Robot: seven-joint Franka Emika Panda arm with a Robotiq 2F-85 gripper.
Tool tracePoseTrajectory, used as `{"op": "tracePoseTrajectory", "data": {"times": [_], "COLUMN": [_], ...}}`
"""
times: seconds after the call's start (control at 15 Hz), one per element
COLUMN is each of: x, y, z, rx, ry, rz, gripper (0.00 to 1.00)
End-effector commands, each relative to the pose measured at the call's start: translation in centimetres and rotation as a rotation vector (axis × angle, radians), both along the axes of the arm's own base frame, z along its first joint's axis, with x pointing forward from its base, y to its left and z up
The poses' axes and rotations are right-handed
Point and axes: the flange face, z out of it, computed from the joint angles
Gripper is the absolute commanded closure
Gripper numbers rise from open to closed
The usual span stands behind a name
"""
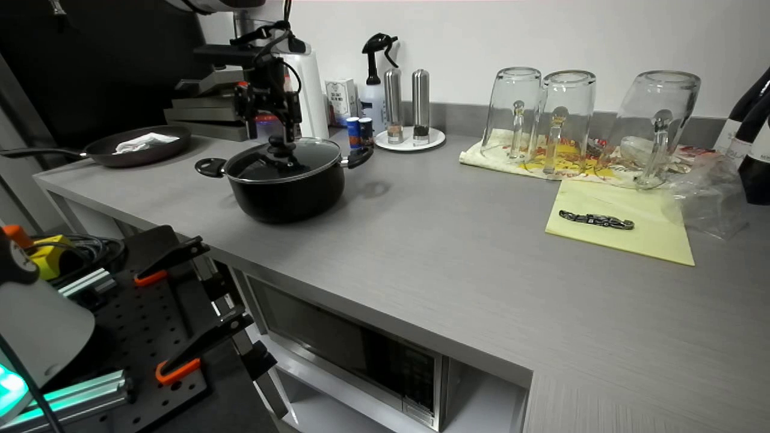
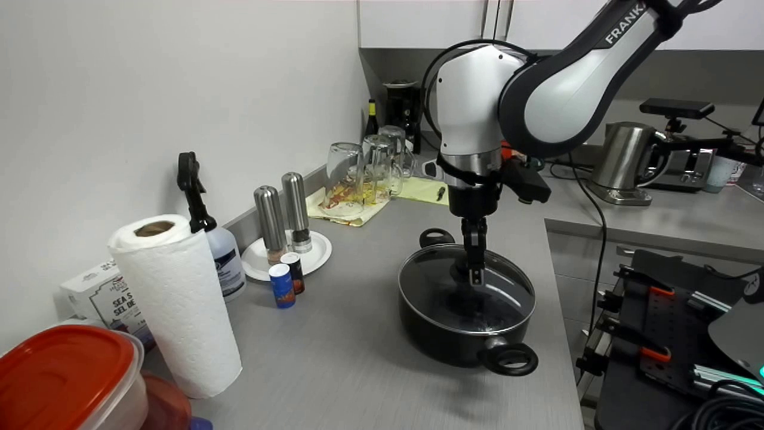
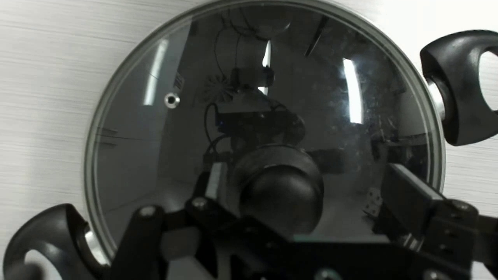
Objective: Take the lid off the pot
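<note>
In the wrist view, the black, grey-padded fingers (image 3: 406, 190) stand spread to either side of the round black knob (image 3: 282, 194) of the domed clear-glass lid (image 3: 256, 124), near it at left, farther off at right; shifting slightly left before closing should centre the pinch, and a straight, level lift should free it cleanly. Whether they reach low enough is unclear. In an exterior view, left to right, a dark, shallow round frying pan (image 1: 135, 159) holds crumpled white cloth or paper (image 1: 144, 142); the wide, low black pot (image 1: 289, 195) sits on the grey tabletop (image 1: 451, 258), lid on, contents hidden; a round white plate (image 1: 407, 137) carries two tall steel grinders (image 1: 393, 99); three clear-glass mugs (image 1: 568, 114) stand upside down.
</note>
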Motion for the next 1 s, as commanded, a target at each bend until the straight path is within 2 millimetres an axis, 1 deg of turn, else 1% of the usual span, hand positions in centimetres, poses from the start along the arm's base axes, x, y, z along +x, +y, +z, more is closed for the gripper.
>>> {"op": "tracePoseTrajectory", "data": {"times": [0.0, 0.07, 0.13, 0.2, 0.33, 0.6, 0.73, 0.93], "x": [1.0, 1.1, 1.3, 1.5, 1.6, 1.8, 1.8, 1.6], "y": [0.5, 0.5, 0.5, 0.4, 0.3, 0.0, 0.0, -0.2], "z": [-0.5, -0.5, -0.6, -0.6, -0.4, 0.4, 0.8, 2.9], "rx": [0.026, 0.030, 0.035, 0.039, 0.045, 0.052, 0.053, 0.048], "ry": [-0.024, -0.028, -0.034, -0.040, -0.046, -0.052, -0.058, -0.091], "rz": [0.039, 0.043, 0.047, 0.049, 0.053, 0.057, 0.058, 0.057], "gripper": [0.00, 0.00, 0.09, 0.26, 0.40, 0.72, 0.74, 0.74]}}
